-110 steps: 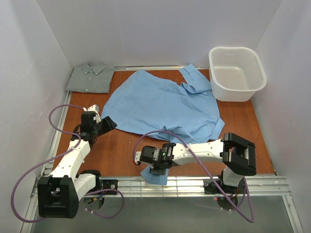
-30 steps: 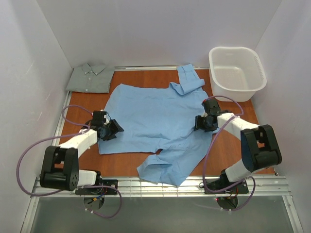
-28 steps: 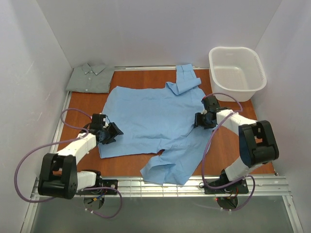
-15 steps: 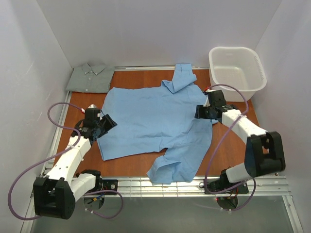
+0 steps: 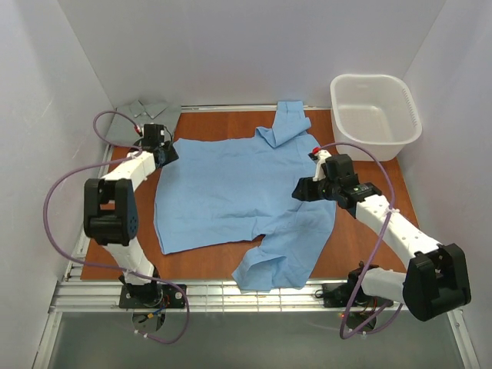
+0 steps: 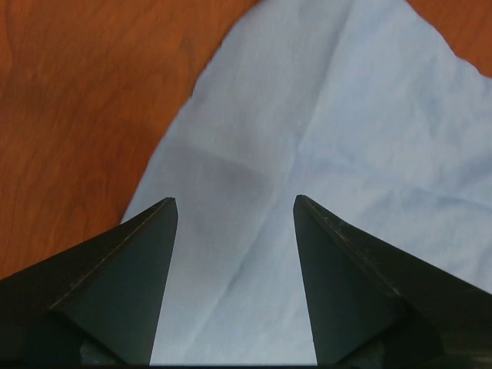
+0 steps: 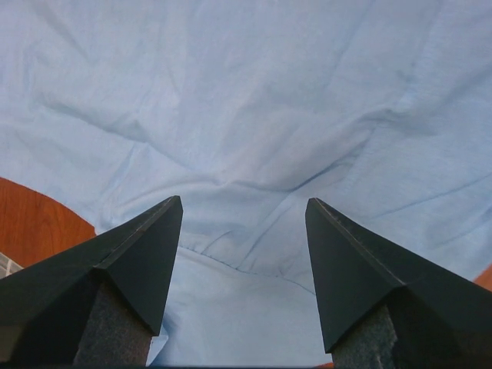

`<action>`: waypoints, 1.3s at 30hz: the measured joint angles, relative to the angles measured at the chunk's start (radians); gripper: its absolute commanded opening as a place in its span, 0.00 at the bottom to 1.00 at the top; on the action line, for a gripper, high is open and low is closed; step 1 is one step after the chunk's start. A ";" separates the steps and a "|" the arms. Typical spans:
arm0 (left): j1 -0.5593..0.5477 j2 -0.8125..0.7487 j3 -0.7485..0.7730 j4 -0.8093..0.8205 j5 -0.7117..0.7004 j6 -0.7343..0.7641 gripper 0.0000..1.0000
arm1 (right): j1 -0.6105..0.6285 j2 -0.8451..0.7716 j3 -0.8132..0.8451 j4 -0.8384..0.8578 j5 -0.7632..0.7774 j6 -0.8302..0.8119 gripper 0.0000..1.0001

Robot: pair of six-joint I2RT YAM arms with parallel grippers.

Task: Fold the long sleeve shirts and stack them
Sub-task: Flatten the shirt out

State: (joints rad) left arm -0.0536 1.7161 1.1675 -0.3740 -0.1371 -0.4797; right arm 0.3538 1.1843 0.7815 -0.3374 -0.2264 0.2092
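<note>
- Brown wood makes the bench (image 5: 369,231), and white walls stand around it.
- The blue shirt (image 5: 231,192) lies spread out flat in the middle of the bench.
- One sleeve (image 5: 288,123) is bent over at the far edge of the blue shirt.
- A bunched part (image 5: 277,261) of the blue shirt reaches toward the near edge of the bench.
- The grey-green shirt (image 5: 134,111) sits folded just past the blue shirt's far left corner. The left arm hides part of it.
- The white basket (image 5: 361,146) sits past the blue shirt's far right corner and does not touch it.
- The left pincer (image 5: 165,150) (image 6: 234,201) is over the blue shirt's far left corner. Its two fingers are spread apart and hold nothing. Blue cloth and brown wood show below them.
- The right pincer (image 5: 300,190) (image 7: 244,201) is above the blue shirt's right side. Its fingers are spread apart too and hold nothing. Wrinkled blue cloth shows between them.
</note>
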 measured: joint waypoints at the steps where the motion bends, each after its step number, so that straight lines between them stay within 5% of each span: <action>1: 0.005 0.048 0.036 0.004 -0.006 0.016 0.58 | 0.026 0.010 0.000 0.006 0.004 -0.001 0.61; 10: 0.018 0.331 0.227 0.051 -0.032 0.108 0.59 | 0.159 0.220 0.014 0.075 0.063 -0.003 0.61; 23: -0.004 0.372 0.248 0.104 -0.014 0.114 0.55 | 0.082 0.282 -0.036 -0.024 0.178 0.019 0.61; 26: -0.027 0.354 0.209 0.135 -0.029 0.098 0.45 | 0.059 0.248 -0.060 -0.044 0.186 0.020 0.61; 32: -0.085 0.284 0.101 0.148 -0.055 0.045 0.00 | 0.044 0.203 -0.098 -0.056 0.186 0.023 0.61; 39: -0.154 0.249 0.097 0.063 -0.226 0.091 0.00 | 0.043 0.178 -0.118 -0.055 0.186 0.023 0.61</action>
State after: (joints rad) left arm -0.2081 1.9656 1.2648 -0.3111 -0.3630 -0.3889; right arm 0.3965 1.3624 0.6632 -0.3920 -0.0402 0.2317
